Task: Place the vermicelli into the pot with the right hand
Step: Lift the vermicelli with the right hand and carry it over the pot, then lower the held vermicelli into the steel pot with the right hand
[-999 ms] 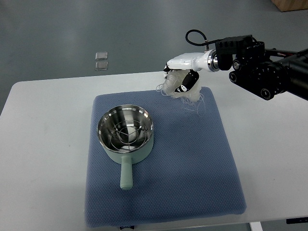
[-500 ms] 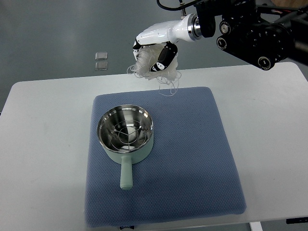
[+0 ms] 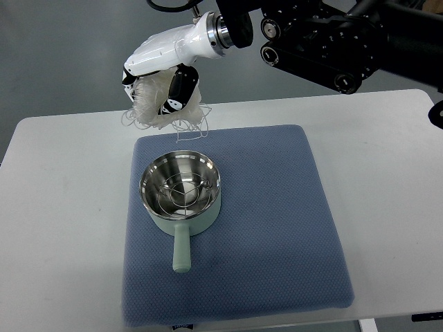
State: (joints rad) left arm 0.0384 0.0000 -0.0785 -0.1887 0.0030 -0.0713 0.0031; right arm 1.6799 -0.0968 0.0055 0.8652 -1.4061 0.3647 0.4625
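A: What lies nearest?

B: The front hem of the blue quilted cloth mat (image 3: 277, 263) on the white table (image 3: 62, 207). There is a small dark tag at that hem, too small to read. On the mat stands a pale green pot with a shiny steel inside (image 3: 181, 190), its stubby handle pointing toward the near edge, a wire rack resting in the bowl.

A: And the vermicelli?

B: A tangled, whitish, see-through bundle of vermicelli (image 3: 160, 105) held in the air beyond the pot's far rim, loose strands dangling toward the mat's back edge. The white right hand (image 3: 163, 79) has its fingers curled round it.

A: Any change from a moment ago?

B: Yes. Half a second ago hand and bundle hung farther right, above the mat's far edge; both have swung left, and the pot has not moved.

A: Farther back?

B: Two small clear squares (image 3: 145, 88) on the grey floor.
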